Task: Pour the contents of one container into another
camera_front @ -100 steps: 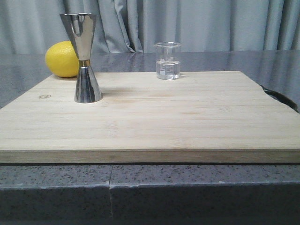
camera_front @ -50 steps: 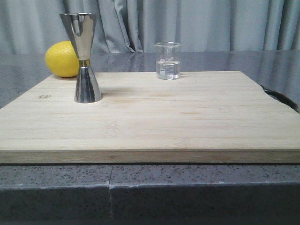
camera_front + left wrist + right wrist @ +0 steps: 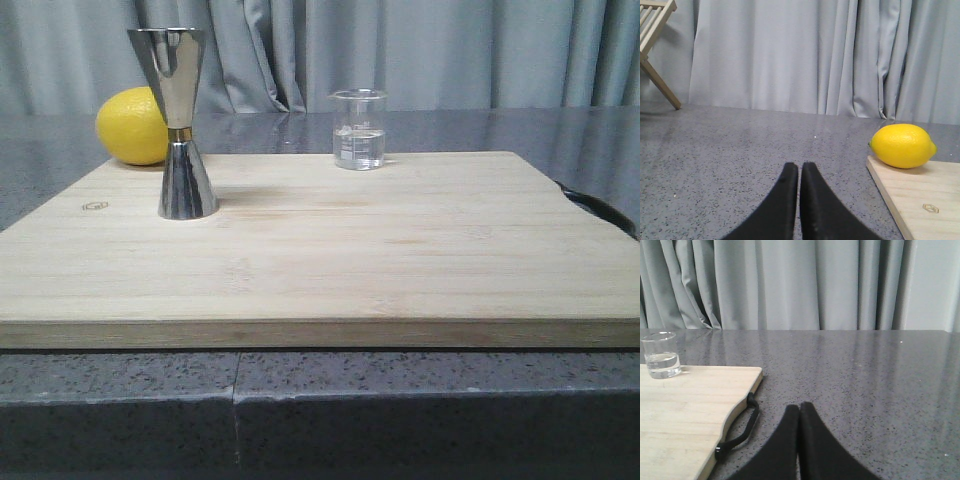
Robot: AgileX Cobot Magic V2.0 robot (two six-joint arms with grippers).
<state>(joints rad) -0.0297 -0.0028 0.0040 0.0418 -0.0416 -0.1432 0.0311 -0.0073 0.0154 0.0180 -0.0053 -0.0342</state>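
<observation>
Two vessels stand upright and well apart on the wooden cutting board [image 3: 400, 250]: the glass beaker [image 3: 358, 130], holding a little clear liquid, sits near the board's far edge, right of centre, while the steel jigger [image 3: 181, 125] stands toward the left, just in front of a lemon [image 3: 130, 126] that rests on the board's far left corner. Neither arm shows in the front view. The right gripper [image 3: 799, 412] has its fingers pressed together on nothing, low over bare desk off the board's right edge, beside the black handle [image 3: 740, 432]; from there the beaker lies ahead and off to the left, across the board's corner. The left gripper [image 3: 799, 172] is likewise closed and empty, off the board's left side, with the lemon ahead to its right. By that layout the right arm looks the nearer one for the beaker, and its fingers must part before any grasp.
</observation>
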